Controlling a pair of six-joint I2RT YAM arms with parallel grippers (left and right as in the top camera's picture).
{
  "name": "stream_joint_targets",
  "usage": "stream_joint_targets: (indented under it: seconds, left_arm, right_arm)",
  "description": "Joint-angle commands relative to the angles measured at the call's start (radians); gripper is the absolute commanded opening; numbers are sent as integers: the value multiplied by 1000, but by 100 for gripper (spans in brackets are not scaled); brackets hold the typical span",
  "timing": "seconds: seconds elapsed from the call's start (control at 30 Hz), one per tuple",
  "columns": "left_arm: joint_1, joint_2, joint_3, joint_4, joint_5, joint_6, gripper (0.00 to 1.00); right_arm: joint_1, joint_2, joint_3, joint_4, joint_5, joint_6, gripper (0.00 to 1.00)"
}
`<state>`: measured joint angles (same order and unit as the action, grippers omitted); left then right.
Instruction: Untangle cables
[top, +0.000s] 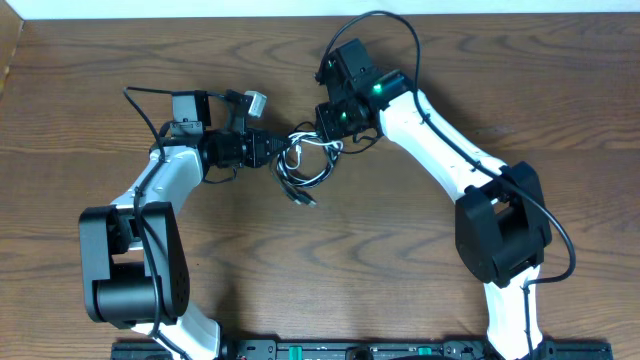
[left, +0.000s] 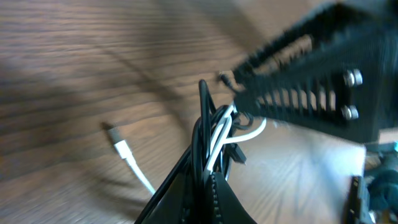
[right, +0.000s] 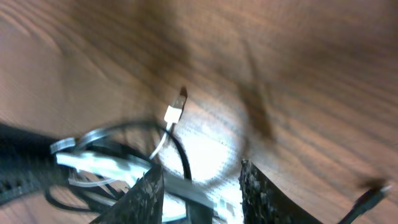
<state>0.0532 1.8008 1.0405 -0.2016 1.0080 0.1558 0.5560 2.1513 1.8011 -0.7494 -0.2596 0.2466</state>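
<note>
- Above the brown wood-grain table hangs a small tangle of cables, which sits right at the tip of the left hand, roughly mid-table.
- The left hand is clenched on the tangle. Its wrist camera shows the dark fingers pressed together on a white cable and several black cables, which rise from the grip in a tight sheaf.
- The right hand comes in from the side of the tangle opposite the left hand, tilted down over the loops. From the left hand's own camera it fills the upper right as a blurred black slotted block.
- The right hand's fingers stand apart, not clenched. A strand of the tangle crosses the gap between them, and the blur hides whether it touches either finger.
- A white plug hangs above the table, trailing out of the tangle and apart from the left hand.
- Loose loops hang above the wood past the left hand's fingertips, with one end pointing away toward the near edge.
</note>
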Motion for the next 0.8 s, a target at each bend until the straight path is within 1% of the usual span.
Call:
stream_joint_targets:
  seconds: [0.0, 0.2, 0.27, 0.4, 0.47, 0.6, 0.7, 0.73, 0.77]
  left_arm:
    - [2, -15, 4, 6, -73, -46, 9]
    - [2, -15, 4, 6, -83, -58, 10]
    - [2, -15, 4, 6, -120, -84, 12]
    - [2, -15, 4, 6, -244, -171, 12]
    - [2, -15, 4, 6, -237, -177, 12]
    - [2, -15, 4, 6, -232, -177, 12]
    - [2, -15, 4, 6, -232, -177, 12]
    - [2, -15, 4, 6, -232, -177, 13]
    - [2, -15, 4, 6, -235, -177, 13]
  right_arm:
    - [19, 11, -44, 15, -31, -20, 36]
    - [54, 11, -161, 155, -31, -20, 36]
    - [55, 11, -179, 174, -31, -19, 37]
    - [55, 11, -182, 175, -31, -20, 35]
    - [56, 11, -182, 179, -31, -20, 31]
    - [58, 11, -182, 180, -31, -41, 27]
    - [50, 11, -182, 180, -32, -50, 17]
    - [48, 11, -182, 180, -32, -50, 15]
    - [48, 11, -182, 180, -32, -50, 15]
